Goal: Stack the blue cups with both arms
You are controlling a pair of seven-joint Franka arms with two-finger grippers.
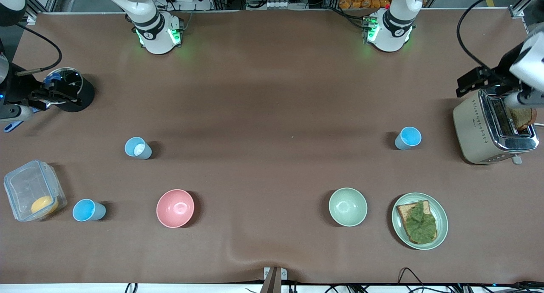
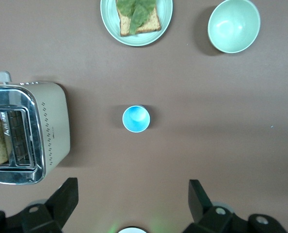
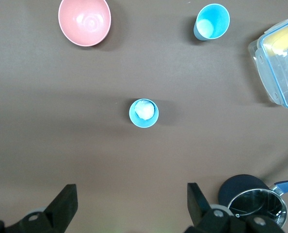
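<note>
Three blue cups stand upright on the brown table. One with a whitish inside [image 1: 138,148] is toward the right arm's end. One with a bright blue inside [image 1: 88,210] is nearer the front camera, beside the pink bowl. One with a bright blue inside [image 1: 408,138] is toward the left arm's end, beside the toaster. My left gripper [image 2: 133,189] is open and empty, high above the table, with that cup [image 2: 136,118] in its view. My right gripper [image 3: 132,191] is open and empty, high above the whitish-inside cup [image 3: 144,112]; the other cup [image 3: 212,22] also shows there. Both grippers show in the front view.
A pink bowl [image 1: 175,208], a pale green bowl [image 1: 347,206] and a plate [image 1: 443,223] with lettuce on bread lie toward the front camera. A toaster [image 1: 488,127] with a bread slice, a clear lidded box [image 1: 32,186] and a black pot [image 1: 70,89] stand at the table's ends.
</note>
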